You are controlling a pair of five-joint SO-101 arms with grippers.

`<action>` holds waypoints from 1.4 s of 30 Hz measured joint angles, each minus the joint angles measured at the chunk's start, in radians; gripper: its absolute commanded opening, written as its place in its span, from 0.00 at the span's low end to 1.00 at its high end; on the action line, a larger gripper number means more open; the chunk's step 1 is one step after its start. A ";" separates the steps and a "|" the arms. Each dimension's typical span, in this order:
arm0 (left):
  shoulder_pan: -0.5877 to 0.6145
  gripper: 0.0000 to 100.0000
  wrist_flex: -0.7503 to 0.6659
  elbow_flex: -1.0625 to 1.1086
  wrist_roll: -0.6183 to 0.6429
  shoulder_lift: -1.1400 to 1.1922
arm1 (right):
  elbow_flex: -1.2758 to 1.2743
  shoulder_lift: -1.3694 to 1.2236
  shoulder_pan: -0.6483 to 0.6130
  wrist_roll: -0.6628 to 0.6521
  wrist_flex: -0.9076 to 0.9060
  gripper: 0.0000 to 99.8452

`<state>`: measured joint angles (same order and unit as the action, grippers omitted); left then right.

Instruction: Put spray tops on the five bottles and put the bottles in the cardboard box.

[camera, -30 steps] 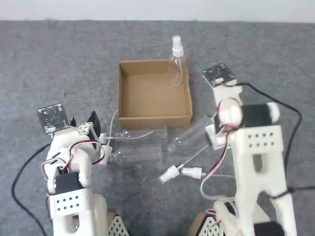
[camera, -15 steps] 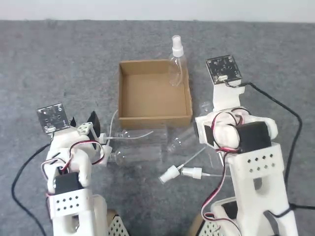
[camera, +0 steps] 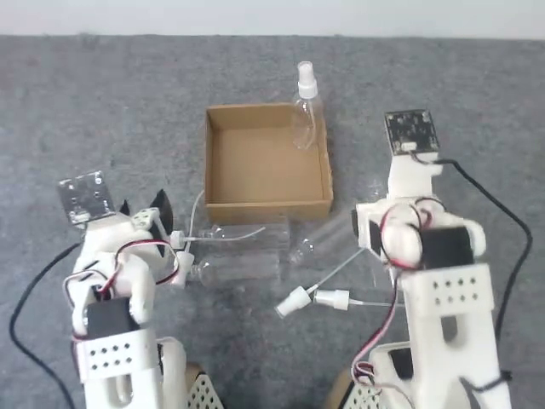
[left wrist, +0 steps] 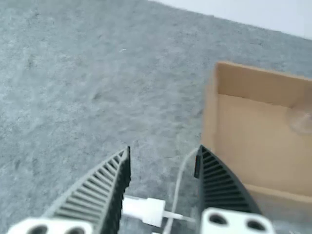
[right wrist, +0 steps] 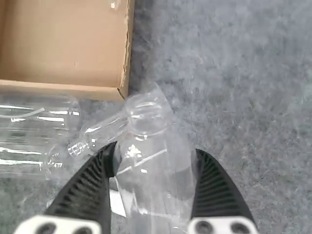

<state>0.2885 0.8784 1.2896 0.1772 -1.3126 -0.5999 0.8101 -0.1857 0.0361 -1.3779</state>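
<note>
cardboard box [camera: 268, 207] sits open on the grey carpeted surface [camera: 102, 102], just beyond your two arms. one capped bottle [camera: 305, 119] leans over its far wall by the right corner, with its body inside and its spray head outside. your right jaws are closed on a clear uncapped bottle [right wrist: 151, 161], pressing both of its sides. its open mouth points at the box's near right corner, close to it. three more bare bottles lie on the surface in front of the box. an upper bottle [camera: 251, 232] lies along the front wall, a lower bottle [camera: 238, 267] lies right beside it, and a slanted bottle [camera: 319, 240] lies off the near right corner. your left jaws stand open, well above the surface left of those bottles. a white spray top [left wrist: 144, 210] lies between them, its thin tube running right over the bottles. a second spray top [camera: 294, 302] and a third spray top [camera: 335, 298] lie head to head by the right arm's base.
</note>
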 measured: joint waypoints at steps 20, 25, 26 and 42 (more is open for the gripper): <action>-0.740 0.25 0.361 -0.270 -0.192 -0.008 | -0.066 0.146 0.310 0.124 0.118 0.04; -0.876 0.25 0.361 -0.212 -0.219 0.000 | -0.066 0.146 0.333 0.137 0.121 0.04; -0.895 0.25 0.361 -0.212 -0.219 0.000 | -0.066 0.146 0.336 0.137 0.121 0.04; -1.023 0.21 0.269 -0.212 -0.239 0.534 | -0.066 0.146 0.396 0.137 0.121 0.04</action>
<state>-0.7350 1.1469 1.0779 -0.0621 -0.7787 -0.6659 0.9559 0.2102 0.1726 -1.2566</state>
